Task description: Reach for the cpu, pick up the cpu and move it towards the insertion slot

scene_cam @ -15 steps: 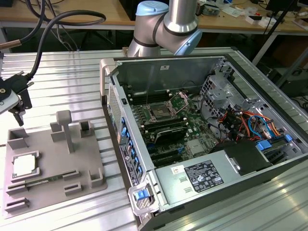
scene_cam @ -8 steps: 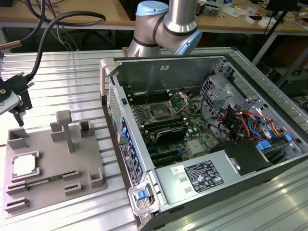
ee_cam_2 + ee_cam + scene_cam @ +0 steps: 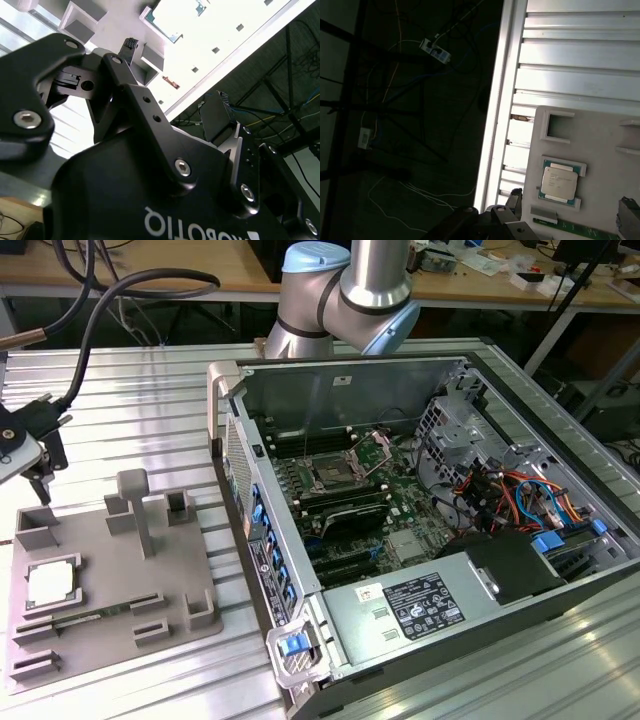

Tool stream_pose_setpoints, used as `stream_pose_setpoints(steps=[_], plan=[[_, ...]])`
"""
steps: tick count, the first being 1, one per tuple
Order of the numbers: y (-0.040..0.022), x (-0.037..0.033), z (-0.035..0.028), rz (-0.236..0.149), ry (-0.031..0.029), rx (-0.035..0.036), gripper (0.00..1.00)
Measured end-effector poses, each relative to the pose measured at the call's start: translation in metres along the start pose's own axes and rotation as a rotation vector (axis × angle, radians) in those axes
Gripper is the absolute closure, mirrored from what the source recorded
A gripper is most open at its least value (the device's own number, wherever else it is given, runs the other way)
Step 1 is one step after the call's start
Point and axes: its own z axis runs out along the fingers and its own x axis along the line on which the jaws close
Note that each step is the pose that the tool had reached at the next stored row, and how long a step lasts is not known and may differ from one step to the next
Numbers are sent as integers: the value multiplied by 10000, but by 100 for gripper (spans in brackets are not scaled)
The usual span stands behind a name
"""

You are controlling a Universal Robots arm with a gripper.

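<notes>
— Gripper housing sits right against the lens in the second wrist view. How do the fingers stand?

— Spread wide, with nothing between them. One ribbed fingertip shows against the grey tray.

— And the cpu?

— The cpu lies flat in its pocket on that tray, at about 8 o'clock in the exterior view. The gripper hangs over the tray's far edge, toward 12 o'clock from the chip, near it but apart.

— So no grasp?

— None. I judge the reach to be under way and not finished. The chip is untouched, and the first wrist view has it square in its seat.

— The insertion slot?

— The insertion slot lies inside the open computer case, and its bracket looks raised. It is between 2 and 3 o'clock from the cpu and well apart from it. Pick-up and carry are both left undone.
</notes>
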Motion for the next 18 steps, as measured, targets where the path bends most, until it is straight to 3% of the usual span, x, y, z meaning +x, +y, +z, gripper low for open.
stream_pose_setpoints(steps=[18], plan=[[-1,0,35,0,0,1,22]])
